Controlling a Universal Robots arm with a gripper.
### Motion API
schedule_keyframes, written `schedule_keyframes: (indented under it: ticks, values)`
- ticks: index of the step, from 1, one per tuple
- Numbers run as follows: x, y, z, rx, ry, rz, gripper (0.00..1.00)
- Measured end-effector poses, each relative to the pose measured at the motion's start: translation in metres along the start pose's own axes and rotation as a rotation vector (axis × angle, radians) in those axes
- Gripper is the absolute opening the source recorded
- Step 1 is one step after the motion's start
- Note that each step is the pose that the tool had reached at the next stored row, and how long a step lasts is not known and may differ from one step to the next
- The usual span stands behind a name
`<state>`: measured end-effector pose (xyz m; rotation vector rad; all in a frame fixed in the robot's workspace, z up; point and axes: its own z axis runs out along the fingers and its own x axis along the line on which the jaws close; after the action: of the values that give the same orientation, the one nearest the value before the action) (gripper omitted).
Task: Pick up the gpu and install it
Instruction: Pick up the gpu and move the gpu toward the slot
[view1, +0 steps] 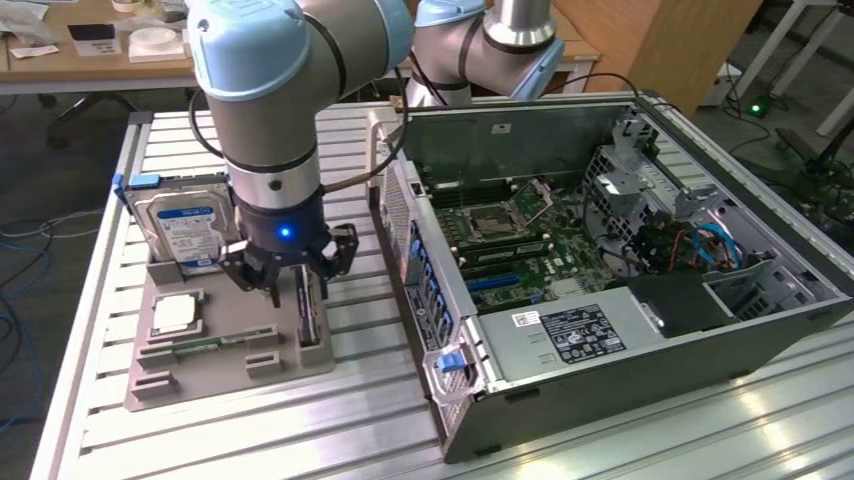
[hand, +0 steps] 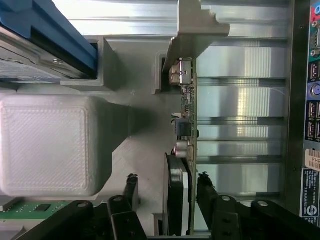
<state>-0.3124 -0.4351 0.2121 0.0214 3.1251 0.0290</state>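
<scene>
Gpu (view1: 306, 315) stands edgewise in the grey tray (view1: 200, 375); gripper (view1: 286, 283) straddles it, jaws wide apart, holding nothing. Seemingly the pick-up step: a grip calls for closing squarely on both faces.

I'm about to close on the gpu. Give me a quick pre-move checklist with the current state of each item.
1. Gripper open: ok.
2. Fingers straddle the gpu, one on each side: ok.
3. gpu standing on edge in its slot of the grey holder: ok.
4. Grip height on the gpu: cannot tell.
5. Hard drive apart from the fingers: ok.
6. Computer case side open, motherboard exposed: ok.
</scene>
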Motion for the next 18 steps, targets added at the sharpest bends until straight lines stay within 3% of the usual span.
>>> schedule_keyframes:
  ticks: [3,4,11,14,18]
  values:
    - [-0.0003,0.0,0.0008,0.0008,-0.0003,0.0,0.57]
    - [-0.0004,0.0,0.0012,0.0011,-0.0003,0.0,0.5]
    - [-0.0008,-0.0001,0.0045,0.0019,0.0,0.001,0.49]
    - [-0.0009,-0.0001,0.0048,0.0022,0.0,0.0,0.36]
    - [-0.0013,-0.0001,0.0052,0.0034,-0.0002,0.0,0.36]
